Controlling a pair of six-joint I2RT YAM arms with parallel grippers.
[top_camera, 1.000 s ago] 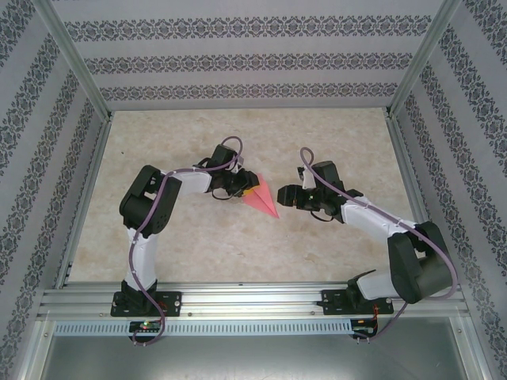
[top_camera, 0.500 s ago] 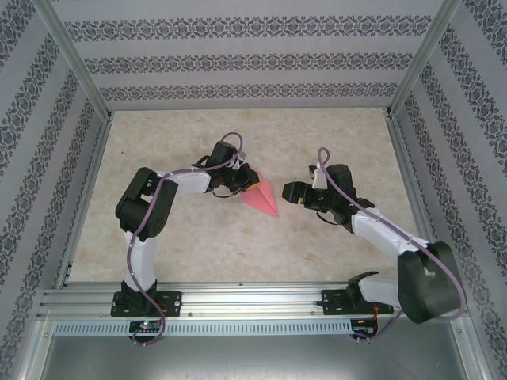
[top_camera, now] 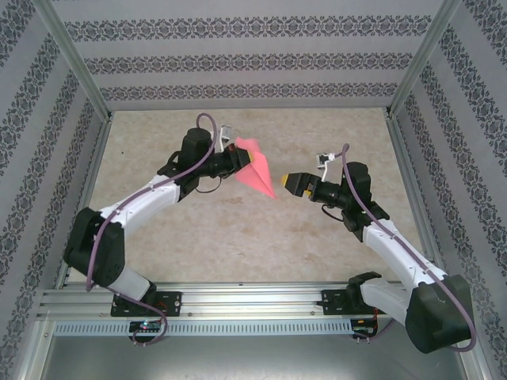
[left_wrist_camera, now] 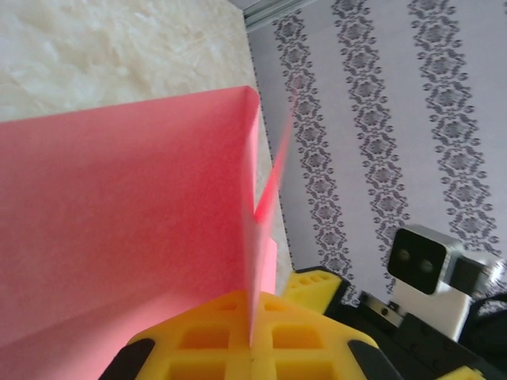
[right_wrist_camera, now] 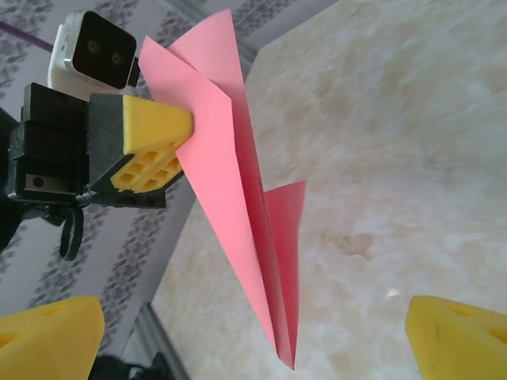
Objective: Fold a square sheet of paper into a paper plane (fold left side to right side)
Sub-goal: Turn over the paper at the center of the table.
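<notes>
My left gripper [top_camera: 253, 163] had just clamped shut on the paper plane [top_camera: 264, 184]. The yellow pads [left_wrist_camera: 238, 340] pinched the folded layers near the wide tail end, with the centre crease running out between them. My right gripper [top_camera: 294, 184] had just spread wide with nothing between its pads [right_wrist_camera: 455, 336], and it sat just beside the nose, not touching it.

So the hold passed to one side only: the left had the plane and the right had let go. The paper looked like a finished dart, narrow and pointed, with wings flaring off the crease. I judged the folding about done, with only the show or set-down left.

The plane hung in the air over the middle of the table [top_camera: 198, 253], somewhat toward the far edge, nose slanting toward the right gripper.

Against the earlier frame, the plane had been low at mid-table with both grippers close in on it. Since then my left arm had stretched out and carried it up and toward the far edge, and my right gripper had risen near mid-table.
</notes>
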